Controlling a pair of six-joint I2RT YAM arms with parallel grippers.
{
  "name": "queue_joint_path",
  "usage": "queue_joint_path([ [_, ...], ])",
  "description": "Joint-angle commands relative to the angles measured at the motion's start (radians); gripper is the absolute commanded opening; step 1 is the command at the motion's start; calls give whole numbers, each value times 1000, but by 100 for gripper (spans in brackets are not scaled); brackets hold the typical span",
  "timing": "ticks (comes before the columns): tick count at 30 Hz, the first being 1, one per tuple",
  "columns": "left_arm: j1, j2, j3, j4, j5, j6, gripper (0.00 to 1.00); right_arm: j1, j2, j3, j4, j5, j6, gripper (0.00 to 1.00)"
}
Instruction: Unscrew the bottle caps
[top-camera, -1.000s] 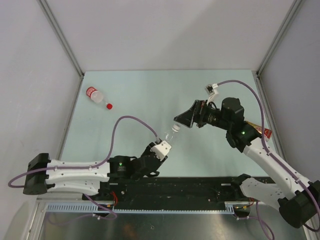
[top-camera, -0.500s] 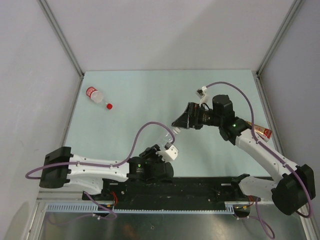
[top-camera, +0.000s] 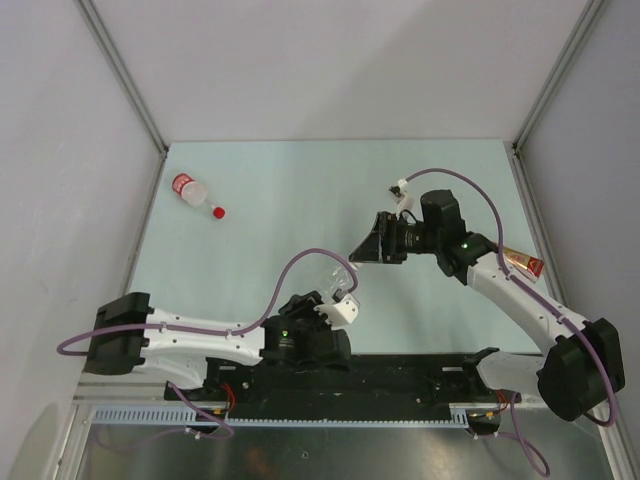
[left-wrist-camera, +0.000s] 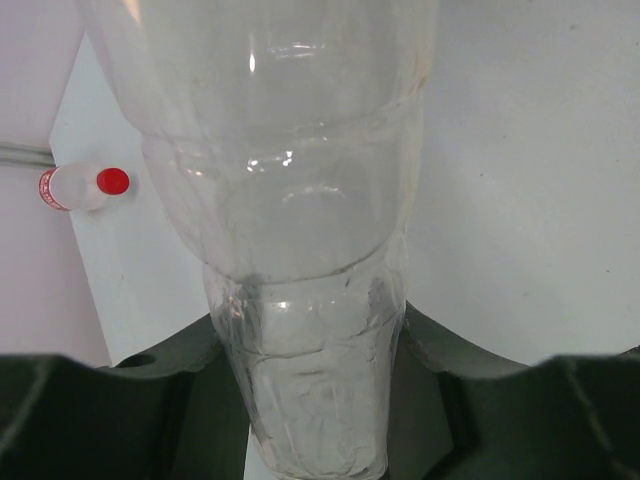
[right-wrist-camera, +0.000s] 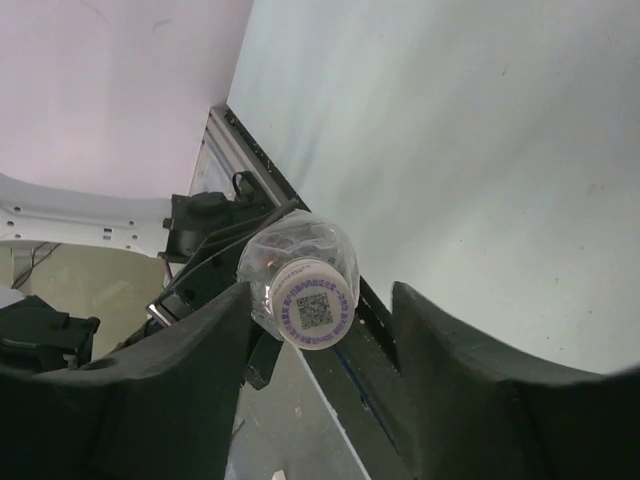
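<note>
My left gripper is shut on the base of the clear crinkled bottle and holds it off the table, neck pointing towards the right arm. In the top view that bottle sits just above the left gripper. Its white cap, printed with a QR code, lies between the fingers of my right gripper. The cap sits close to the left finger, and a gap shows to the right finger. The jaws stand open around it.
A small bottle with a red label band lies at the far left of the table, its red cap pointing right; the left wrist view shows this bottle too. An amber bottle with a red label lies at the right edge, partly behind the right arm.
The left arm has turned the clear bottle. The right gripper has come down onto the cap, and its jaws have narrowed around it.
</note>
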Motion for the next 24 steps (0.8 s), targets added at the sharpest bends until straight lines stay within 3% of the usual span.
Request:
queue_joint_path([
  [1, -10, 3, 48, -2, -54, -39, 1, -6, 5, 29, -6, -45, -20, 58],
  [8, -14, 30, 58, -6, -60, -44, 1, -6, -6, 18, 29, -78, 0, 32],
  [14, -17, 46, 72, -10, -68, -45, 0, -5, -8, 11, 77, -119, 4, 3],
  [24, -17, -51, 75, 19, 57, -66, 0, -3, -50, 8, 78, -147, -65, 0],
])
